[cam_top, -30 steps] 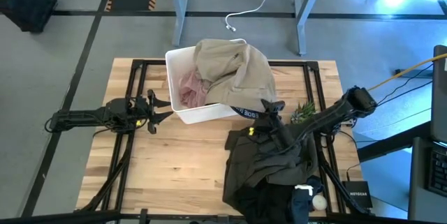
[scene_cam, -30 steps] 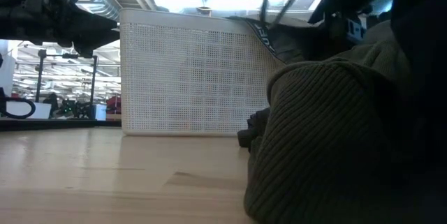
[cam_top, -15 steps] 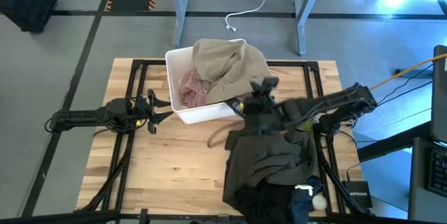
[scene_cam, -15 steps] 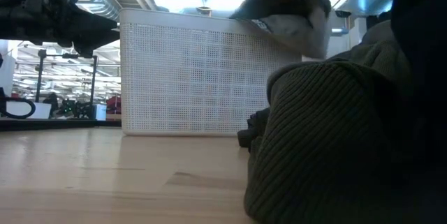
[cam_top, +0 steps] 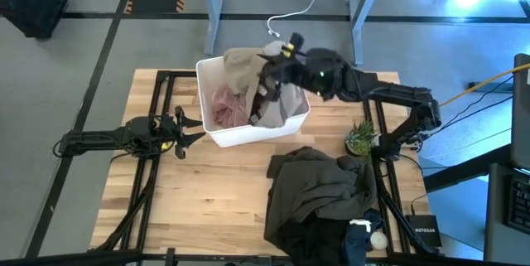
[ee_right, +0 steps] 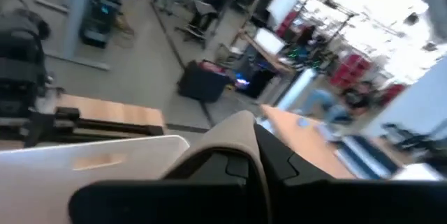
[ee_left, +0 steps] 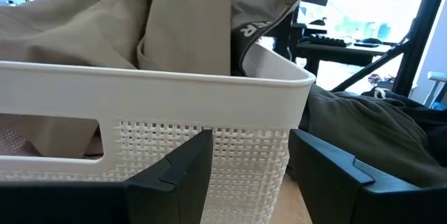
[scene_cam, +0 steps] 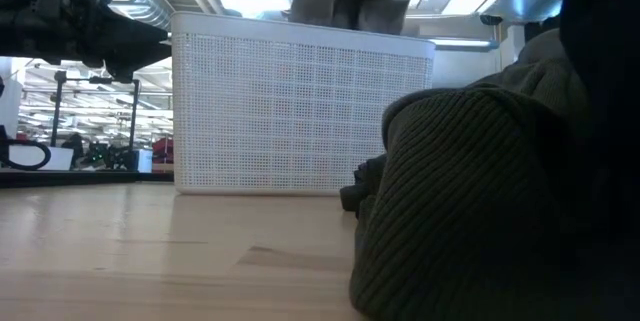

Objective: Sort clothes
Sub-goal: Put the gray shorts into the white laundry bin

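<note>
Above the white bin (cam_top: 217,133), right jaws (cam_top: 273,74) now clamped on the lifted beige-khaki garment (cam_top: 277,100).

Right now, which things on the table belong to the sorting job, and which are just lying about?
Job: beige garment held over the bin by the right gripper; pink garment in the bin; dark olive pile; small navy item; white bin.
Lying about: green plant; idle left gripper.

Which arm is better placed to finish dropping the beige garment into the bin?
Right: the right gripper already holds the beige garment above the white bin. The left gripper waits open beside it.
</note>
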Robot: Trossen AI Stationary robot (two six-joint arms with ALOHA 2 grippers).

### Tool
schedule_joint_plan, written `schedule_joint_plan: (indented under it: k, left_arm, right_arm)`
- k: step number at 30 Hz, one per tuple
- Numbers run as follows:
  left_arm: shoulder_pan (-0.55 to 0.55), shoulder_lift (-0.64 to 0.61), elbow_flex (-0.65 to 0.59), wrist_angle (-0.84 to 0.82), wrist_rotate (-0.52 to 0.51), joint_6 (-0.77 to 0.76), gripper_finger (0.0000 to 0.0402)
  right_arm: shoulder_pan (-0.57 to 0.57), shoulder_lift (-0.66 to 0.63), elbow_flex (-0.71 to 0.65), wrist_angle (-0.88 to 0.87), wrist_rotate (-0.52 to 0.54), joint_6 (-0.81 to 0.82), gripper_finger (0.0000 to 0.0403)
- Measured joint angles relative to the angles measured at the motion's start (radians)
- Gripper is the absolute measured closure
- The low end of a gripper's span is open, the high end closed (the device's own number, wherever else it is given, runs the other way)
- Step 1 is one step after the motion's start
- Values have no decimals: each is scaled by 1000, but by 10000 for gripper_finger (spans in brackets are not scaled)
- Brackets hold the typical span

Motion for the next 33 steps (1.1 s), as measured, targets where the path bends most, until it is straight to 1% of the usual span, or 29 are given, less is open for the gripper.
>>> schedule_joint_plan:
  k: [3, 6, 9, 12, 17, 21, 24, 28, 33]
  left_arm:
    - [0, 0, 0, 0, 0, 0, 218]
    - [0, 0, 0, 0, 0, 0, 218]
    - [0, 0, 0, 1, 0, 0, 218]
    - [0, 0, 0, 0, 0, 0, 218]
    - [0, 0, 0, 0, 0, 0, 218]
    - [0, 0, 0, 0, 0, 0, 218]
    - [0, 0, 0, 0, 0, 0, 218]
    - [0, 0, 0, 0, 0, 0, 218]
    - [0, 0, 0, 0, 0, 0, 218]
  right_arm:
    - [-44, 40, 0, -24, -85, 92, 394]
    - [-67, 92, 0, -48, -112, 177, 373]
    - [-72, 146, 0, -57, -109, 234, 345]
    - [-69, 194, -1, -81, -73, 245, 312]
    - [-60, 199, 5, -124, -48, 215, 238]
    - [-53, 169, 89, -261, -31, 206, 184]
    - [-42, 150, 188, -410, -29, 210, 156]
    - [-20, 150, 298, -607, -30, 243, 137]
    - [33, 150, 411, -803, -28, 267, 133]
